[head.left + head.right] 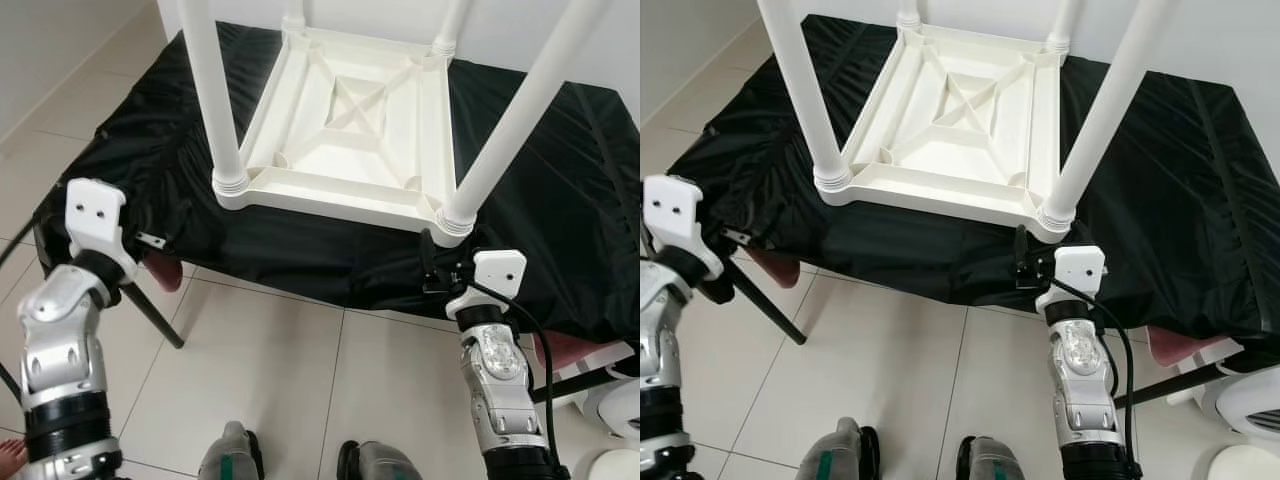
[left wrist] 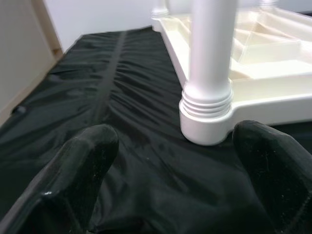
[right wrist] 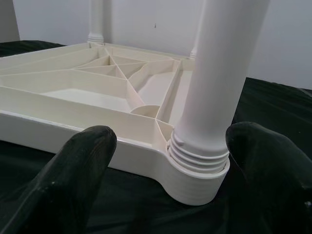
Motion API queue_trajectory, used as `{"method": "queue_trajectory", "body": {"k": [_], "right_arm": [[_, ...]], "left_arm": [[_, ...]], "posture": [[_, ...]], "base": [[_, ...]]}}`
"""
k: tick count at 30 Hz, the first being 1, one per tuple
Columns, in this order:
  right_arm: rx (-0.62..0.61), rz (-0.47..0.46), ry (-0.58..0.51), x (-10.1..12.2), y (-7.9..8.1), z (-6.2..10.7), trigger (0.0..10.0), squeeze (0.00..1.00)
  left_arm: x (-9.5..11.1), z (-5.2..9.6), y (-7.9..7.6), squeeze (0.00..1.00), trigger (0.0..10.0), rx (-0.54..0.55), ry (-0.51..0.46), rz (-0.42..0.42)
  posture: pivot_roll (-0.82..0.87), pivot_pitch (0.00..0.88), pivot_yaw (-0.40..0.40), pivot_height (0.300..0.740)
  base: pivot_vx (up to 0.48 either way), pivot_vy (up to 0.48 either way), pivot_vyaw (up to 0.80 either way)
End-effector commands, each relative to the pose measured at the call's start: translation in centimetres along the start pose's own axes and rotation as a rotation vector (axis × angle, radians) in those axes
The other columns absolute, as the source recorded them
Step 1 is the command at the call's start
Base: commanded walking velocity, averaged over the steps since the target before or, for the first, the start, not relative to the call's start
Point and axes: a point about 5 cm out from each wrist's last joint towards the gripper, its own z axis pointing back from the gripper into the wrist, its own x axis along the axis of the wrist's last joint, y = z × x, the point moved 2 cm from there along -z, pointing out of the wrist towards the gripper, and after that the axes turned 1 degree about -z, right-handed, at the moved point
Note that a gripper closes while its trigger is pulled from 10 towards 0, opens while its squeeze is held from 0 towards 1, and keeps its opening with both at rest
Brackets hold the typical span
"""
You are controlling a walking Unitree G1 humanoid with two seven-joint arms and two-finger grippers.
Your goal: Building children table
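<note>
While the white children's table (image 1: 350, 130) lies upside down on the black-draped counter (image 1: 560, 200), legs up, each end effector, left (image 2: 170, 170) and right (image 3: 165, 170), gapes wide before a near corner leg, so I judge square, gentle closing on the threaded collars works best.

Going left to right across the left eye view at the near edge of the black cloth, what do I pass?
Left end effector → near-left table leg → upturned white tabletop → near-right table leg → right end effector, which sits just below that leg's base.
</note>
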Motion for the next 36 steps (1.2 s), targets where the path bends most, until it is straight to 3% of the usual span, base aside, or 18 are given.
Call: {"method": "queue_trajectory", "body": {"k": [1,2,3,4,5,8,11,12,13,17,19,20,23,24,26,28,33,36], "right_arm": [[-0.006,0.000,0.014,-0.4,-0.3,0.1,10.0,0.00],[-0.002,0.003,0.011,-0.3,-0.3,-0.1,10.0,0.00],[-0.002,0.003,0.011,-0.3,-0.3,-0.1,10.0,0.00],[-0.001,0.004,0.008,-0.2,-0.4,-0.2,10.0,0.00],[-0.001,0.004,0.008,-0.2,-0.4,-0.2,10.0,0.00],[0.005,0.007,0.006,-0.1,-0.5,-0.2,10.0,0.00],[0.008,0.007,0.006,-0.2,-0.4,-0.1,10.0,0.00],[0.001,0.004,0.005,-0.1,-0.5,0.0,10.0,0.00],[-0.004,0.003,0.005,-0.1,-0.5,0.0,10.0,0.00],[-0.006,0.002,0.006,-0.1,-0.5,0.1,10.0,0.00],[-0.004,-0.001,0.011,-0.3,-0.3,0.3,10.0,0.00],[-0.004,-0.001,0.011,-0.3,-0.3,0.3,10.0,0.00],[-0.008,-0.010,0.014,-0.5,-0.1,0.4,10.0,0.00],[-0.008,-0.010,0.014,-0.5,-0.1,0.4,10.0,0.00],[-0.009,-0.012,0.014,-0.5,0.0,0.4,10.0,0.00],[-0.008,-0.012,0.014,-0.5,0.0,0.4,10.0,0.00],[-0.007,-0.013,0.013,-0.6,0.1,0.3,10.0,0.00],[-0.008,-0.013,0.011,-0.5,0.1,0.3,10.0,0.00]], "left_arm": [[0.3,0.7,2.8,0.00,10.0,0.375,-0.002,0.003],[0.8,1.4,4.1,0.00,10.0,0.490,-0.021,-0.031],[0.8,1.4,4.1,0.00,10.0,0.490,-0.021,-0.031],[1.2,2.4,5.5,0.00,10.0,0.587,-0.024,-0.070],[1.2,2.4,5.5,0.00,10.0,0.587,-0.024,-0.070],[0.7,4.7,6.9,0.00,10.0,0.683,0.025,-0.127],[0.5,5.3,7.1,0.00,10.0,0.709,0.038,-0.140],[-1.0,7.8,7.4,0.00,10.0,0.814,0.089,-0.100],[-1.7,8.8,7.3,0.00,10.0,0.847,0.111,-0.084],[-2.1,9.4,7.2,0.00,10.0,0.866,0.125,-0.075],[-3.6,11.3,5.9,0.00,10.0,0.933,0.190,-0.060],[-3.6,11.3,5.9,0.00,10.0,0.933,0.190,-0.060],[-8.0,14.0,2.6,0.00,10.0,0.978,0.367,0.070],[-8.0,14.0,2.6,0.00,10.0,0.978,0.367,0.070],[-9.9,14.4,-0.1,0.00,10.0,0.925,0.470,0.123],[-10.6,14.3,-1.1,0.00,10.0,0.884,0.491,0.166],[-10.9,13.7,-2.8,0.00,10.0,0.754,0.484,0.143],[-9.8,12.0,-4.1,0.00,10.0,0.621,0.414,0.103]], "posture": [[0.05,0.101,-0.018,0.740],[0.04,0.100,-0.021,0.740],[0.04,0.100,-0.021,0.740],[0.05,0.099,-0.025,0.740],[0.05,0.099,-0.025,0.740],[0.04,0.098,-0.014,0.740],[0.04,0.099,-0.012,0.740],[0.04,0.102,-0.007,0.740],[0.04,0.102,-0.007,0.740],[0.04,0.102,-0.007,0.740],[0.04,0.105,0.003,0.740],[0.04,0.105,0.003,0.740],[0.04,0.101,0.007,0.740],[0.04,0.101,0.007,0.740],[0.04,0.096,0.010,0.740],[0.04,0.092,0.012,0.740],[0.04,0.083,0.012,0.740],[0.04,0.078,0.011,0.740]], "base": [[0.000,0.000,0.00],[0.000,0.000,0.00],[0.000,0.000,0.00],[0.000,0.000,0.00],[0.000,0.000,0.00],[0.000,0.000,0.00],[0.000,0.000,0.00],[0.000,0.000,0.00],[0.000,0.000,0.00],[0.000,0.000,0.00],[0.000,0.000,0.00],[0.000,0.000,0.00],[0.000,0.000,0.00],[0.000,0.000,0.00],[0.000,0.000,0.00],[0.000,0.000,0.00],[0.000,0.000,0.00],[0.000,0.000,0.00]]}}
